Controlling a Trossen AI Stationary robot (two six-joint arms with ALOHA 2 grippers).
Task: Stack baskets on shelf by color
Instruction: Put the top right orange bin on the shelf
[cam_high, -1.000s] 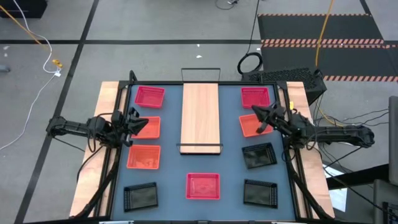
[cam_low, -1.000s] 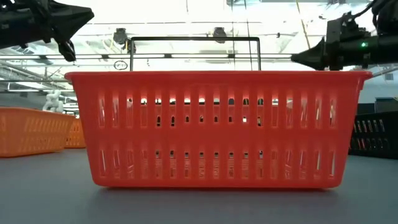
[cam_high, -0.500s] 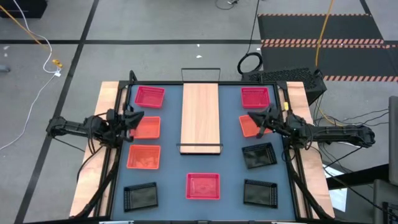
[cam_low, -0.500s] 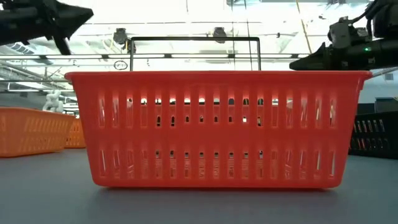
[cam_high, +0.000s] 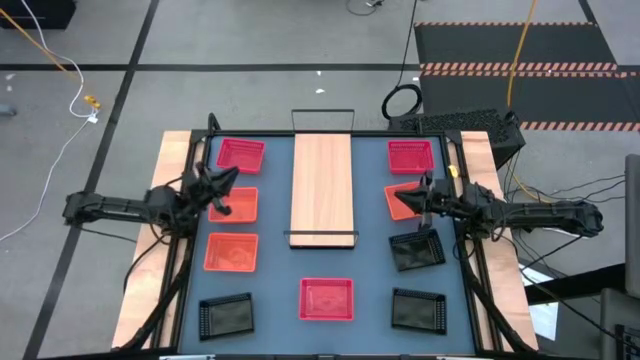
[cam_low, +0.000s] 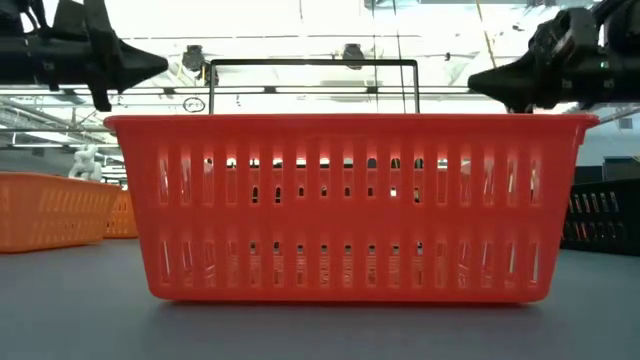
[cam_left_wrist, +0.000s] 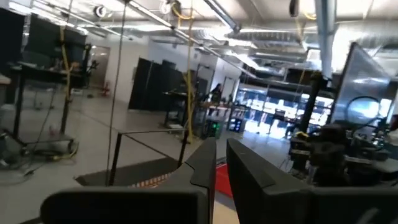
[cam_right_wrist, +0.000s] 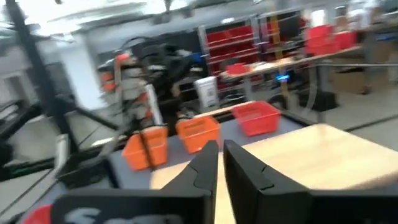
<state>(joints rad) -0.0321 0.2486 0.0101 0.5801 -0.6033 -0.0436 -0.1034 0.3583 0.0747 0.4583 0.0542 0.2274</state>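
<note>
While both claws hover empty, the left gripper (cam_high: 228, 178) nearly clenched and the right gripper (cam_high: 410, 188) likewise, mesh-sided baskets (cam_high: 327, 298) are seen flanking the bare light-wood shelf (cam_high: 322, 185).

Both arms were dark, slim and jointed, with black cables looping along them. The left hand (cam_high: 222, 183) and right hand (cam_high: 408, 194) each ended in two flat, tapering black fingers (cam_left_wrist: 208, 165).

Left gripper (cam_high: 228, 180) raised, nearly closed; right gripper (cam_high: 412, 192) raised, nearly closed.
</note>
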